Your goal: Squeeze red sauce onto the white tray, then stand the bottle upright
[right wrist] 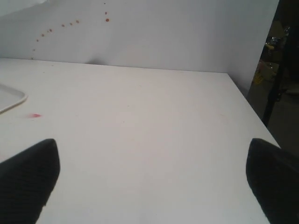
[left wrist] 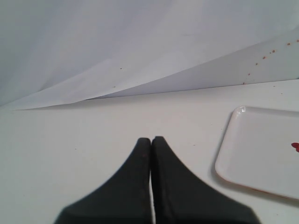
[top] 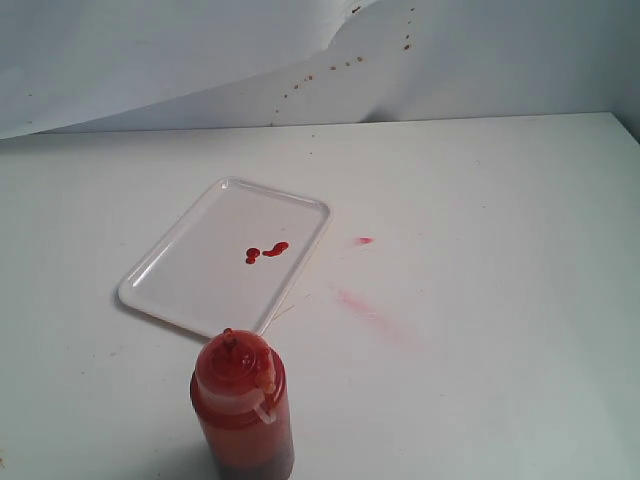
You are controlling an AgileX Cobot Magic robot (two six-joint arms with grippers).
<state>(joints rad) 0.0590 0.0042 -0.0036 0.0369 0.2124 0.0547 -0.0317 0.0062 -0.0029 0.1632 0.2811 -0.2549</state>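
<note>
The bottle (top: 242,407) stands upright at the near edge of the table in the exterior view, red with its thin cap tethered at the side, and no gripper touches it. Behind it lies the white tray (top: 190,270), carrying a few small blobs of red sauce (top: 265,252). In the left wrist view a corner of the white tray (left wrist: 243,154) shows beside my left gripper (left wrist: 151,139), which is shut on nothing, and a bit of red sauce (left wrist: 295,146) sits at the frame edge. My right gripper (right wrist: 152,179) is wide open over bare table. Neither arm appears in the exterior view.
A faint pink smear (top: 365,312) and a small pink spot (top: 364,241) mark the table right of the tray. Brownish specks (top: 340,66) dot the white backdrop. The table's right edge (right wrist: 247,107) drops off near the right gripper.
</note>
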